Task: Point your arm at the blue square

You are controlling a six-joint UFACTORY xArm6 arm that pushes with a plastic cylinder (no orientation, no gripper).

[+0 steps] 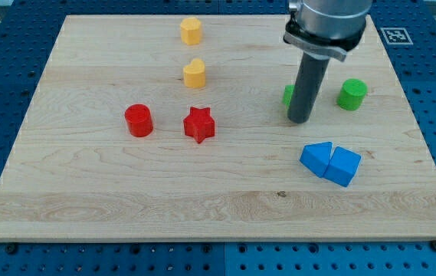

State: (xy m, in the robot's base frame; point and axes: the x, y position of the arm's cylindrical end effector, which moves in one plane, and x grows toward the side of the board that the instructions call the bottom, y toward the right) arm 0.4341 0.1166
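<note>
Blue square, right of board touching a blue wedge-like block: my tip, a bare rod with no jaws, stands above it beside a half-hidden green block; I'd steer down-right, stopping short.

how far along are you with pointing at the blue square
Partway. Done: my tip is on the view's right side of the board, against a partly hidden green block. In hand: closing on the blue pair. Left: travel toward the view's bottom right to the blue square, beside the other blue block.
</note>
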